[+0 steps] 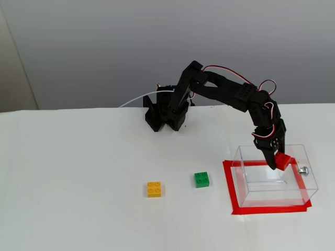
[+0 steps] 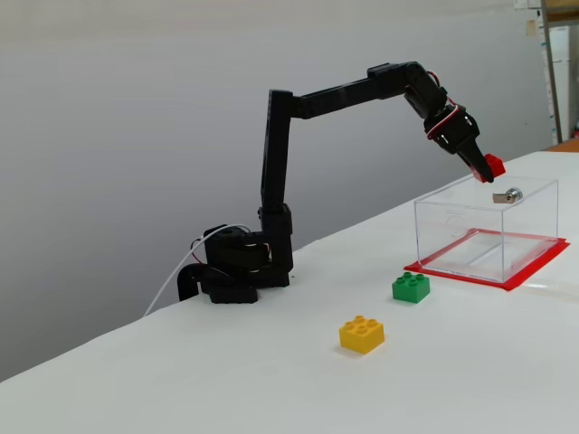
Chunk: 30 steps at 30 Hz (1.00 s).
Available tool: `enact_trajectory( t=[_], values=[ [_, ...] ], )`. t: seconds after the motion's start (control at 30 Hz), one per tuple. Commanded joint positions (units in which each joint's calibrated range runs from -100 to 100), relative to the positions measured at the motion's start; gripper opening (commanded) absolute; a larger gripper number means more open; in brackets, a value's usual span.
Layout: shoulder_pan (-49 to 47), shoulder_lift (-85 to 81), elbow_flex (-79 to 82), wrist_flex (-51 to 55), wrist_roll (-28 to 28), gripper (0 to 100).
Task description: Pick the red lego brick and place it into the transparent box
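Gripper (image 1: 276, 161) clamped on red lego brick (image 1: 283, 161), held above open top of transparent box (image 1: 309, 180)

A lab or test bench is suggested: a plain white table (image 1: 78, 172) is set against a bare grey wall (image 1: 104, 47). A rectangle of red tape (image 1: 229, 188) is marked on the table, and shelving (image 2: 559, 72) is glimpsed at the far right.

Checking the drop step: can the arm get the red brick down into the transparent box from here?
Probably yes. The pincer holds the red lego brick above the transparent box, whose top is open; nothing sits between them. The green brick and yellow brick lie well aside.
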Motion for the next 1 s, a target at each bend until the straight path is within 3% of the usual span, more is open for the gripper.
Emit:
enact_trajectory(
  t=[0.0, 0.17, 0.33, 0.43, 0.97],
  values=[
    [0.2, -0.6, -2.6, -0.1, -0.1, 5],
    [0.2, -1.0, -2.6, 0.1, -0.1, 9],
    [0.2, -1.2, -2.6, 0.1, -0.2, 30],
    [0.2, -1.2, -2.6, -0.1, -0.2, 35],
    [0.7, -2.3, -2.8, 0.2, -0.2, 35]
  ],
)
